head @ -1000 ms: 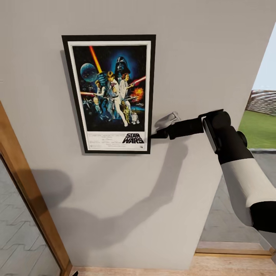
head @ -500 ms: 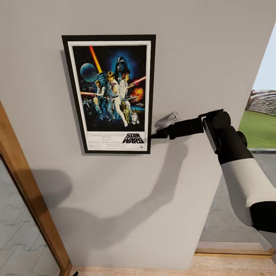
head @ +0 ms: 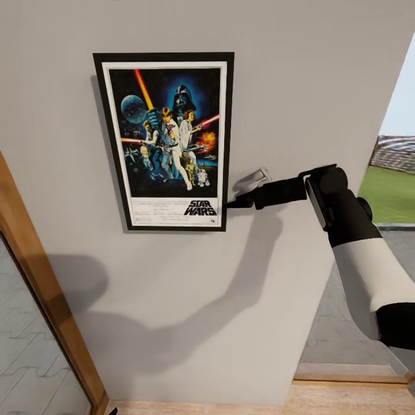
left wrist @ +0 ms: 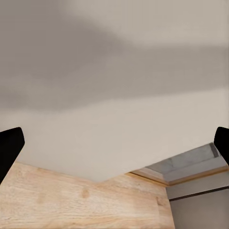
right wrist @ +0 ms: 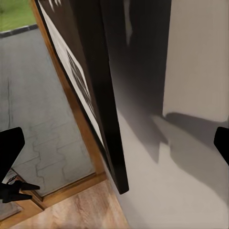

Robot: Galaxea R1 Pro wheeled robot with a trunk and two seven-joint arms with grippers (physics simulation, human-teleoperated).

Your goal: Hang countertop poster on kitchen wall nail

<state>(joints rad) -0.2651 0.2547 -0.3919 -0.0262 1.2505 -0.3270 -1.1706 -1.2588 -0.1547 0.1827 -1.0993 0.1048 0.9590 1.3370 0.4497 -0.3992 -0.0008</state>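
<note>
the poster hangs upright and flat on the grey wall, its black frame edge running close past my right wrist camera. my right gripper sits just beside the frame's lower right corner; from the wrist view its 2 fingers stand wide apart, clamped on nothing. my left gripper faces the same wall above a wooden floor, its fingers spread apart too.
</note>
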